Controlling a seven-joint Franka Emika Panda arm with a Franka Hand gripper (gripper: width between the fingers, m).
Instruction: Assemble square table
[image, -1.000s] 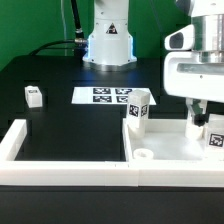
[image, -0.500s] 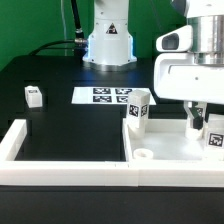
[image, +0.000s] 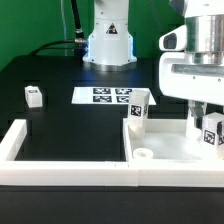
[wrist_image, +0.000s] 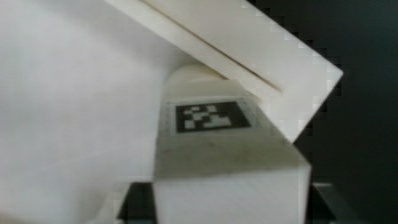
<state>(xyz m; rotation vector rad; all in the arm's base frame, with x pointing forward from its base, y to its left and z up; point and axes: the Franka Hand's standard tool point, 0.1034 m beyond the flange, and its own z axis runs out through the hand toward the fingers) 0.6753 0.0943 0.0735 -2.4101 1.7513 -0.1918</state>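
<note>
One tagged leg block (image: 211, 133), its black-white marker (wrist_image: 206, 116) bearing no readable writing, sat clamped in the hand (image: 203, 122), at the same height as before above the square slab (image: 165, 148) at the tabletop's (image: 60, 120) right.

From my remote station, the square table slab (image: 170, 148) reads as smooth white plastic, matt, its rim softly lit. The leg blocks (image: 138, 110) look like the same dull white plastic, each bearing a flat printed black-white tag; my wrist view shows one leg (wrist_image: 222, 150) with a slightly grainy, satin face. The table (image: 60, 110) is a matt black surface. The marker board (image: 105, 96) appears paper-flat and unglossy. The border wall (image: 20, 150) is matt white. The arm's casing (image: 200, 60) shines glossy white.
</note>
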